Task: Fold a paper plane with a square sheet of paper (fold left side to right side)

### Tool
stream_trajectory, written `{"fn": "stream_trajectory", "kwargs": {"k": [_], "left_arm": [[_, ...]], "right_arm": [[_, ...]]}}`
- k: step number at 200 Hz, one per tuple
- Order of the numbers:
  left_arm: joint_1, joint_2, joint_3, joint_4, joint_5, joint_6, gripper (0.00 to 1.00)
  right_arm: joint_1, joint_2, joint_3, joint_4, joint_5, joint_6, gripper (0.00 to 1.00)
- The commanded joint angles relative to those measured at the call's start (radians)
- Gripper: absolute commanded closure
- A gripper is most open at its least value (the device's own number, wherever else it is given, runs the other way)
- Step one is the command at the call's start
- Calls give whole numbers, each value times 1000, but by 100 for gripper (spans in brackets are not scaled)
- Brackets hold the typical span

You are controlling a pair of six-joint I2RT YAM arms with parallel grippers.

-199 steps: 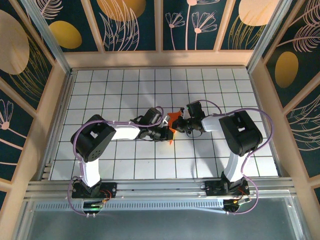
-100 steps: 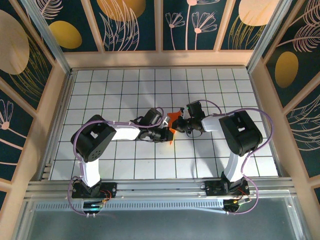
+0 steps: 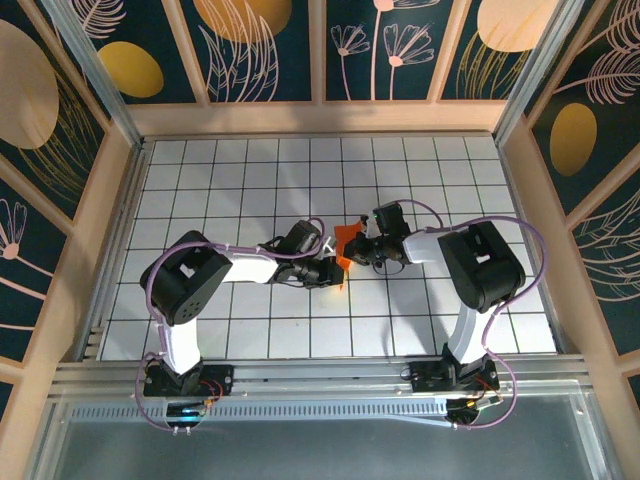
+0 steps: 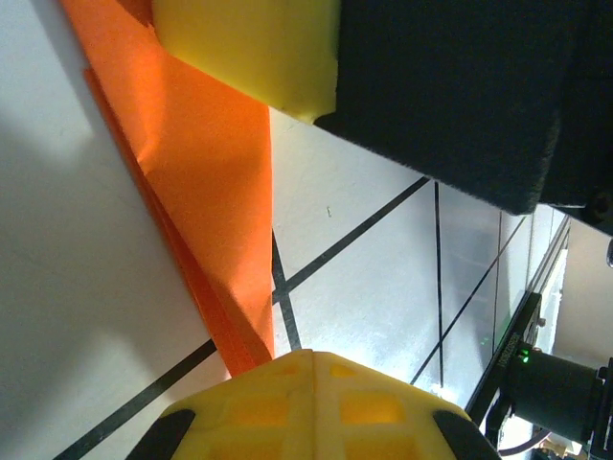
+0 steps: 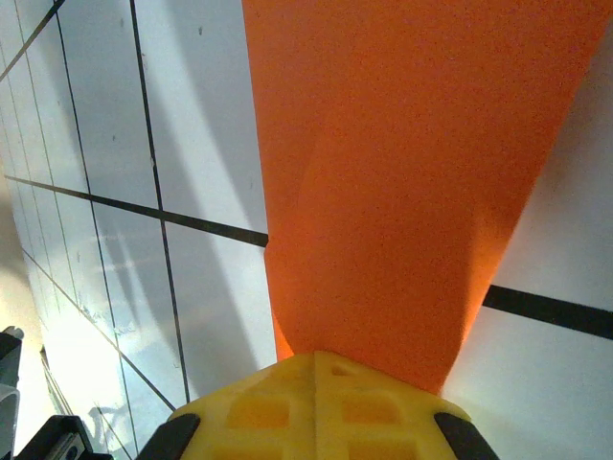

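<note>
Both arms reach inward and meet just right of the middle of the white gridded surface (image 3: 220, 180).

Left hand (image 3: 333, 270): fingers fully closed. In the left wrist view its yellow fingertips (image 4: 287, 393) are pressed together, with the narrow lower end of the sheet of paper (image 3: 346, 240) passing under them.

Right hand (image 3: 361, 250): fingers fully closed. In the right wrist view its yellow fingertips (image 5: 316, 393) meet on the narrow end of the same sheet, which widens away from them as a broad orange wedge.

Sheet of paper: bright orange and creased, no longer a flat square. In the overhead view it sits between the two hands, under the closed fingertips of both. In the left wrist view, layered folded edges run along its left side, and the right hand's yellow pad (image 4: 249, 48) overlies its upper end. Whether the sheet touches the surface or is raised off it cannot be determined.
</note>
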Motion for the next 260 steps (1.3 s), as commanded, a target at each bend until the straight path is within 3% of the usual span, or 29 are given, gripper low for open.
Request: {"fn": "stream_trajectory", "kwargs": {"k": [1,260], "left_arm": [[-8,-36,-14,34,16,-18,94],[-23,49,10,34,16,-10,94]], "right_arm": [[4,67,-22,-94,112,-24,100],[5,80,-22,-94,111,-27,100]]}}
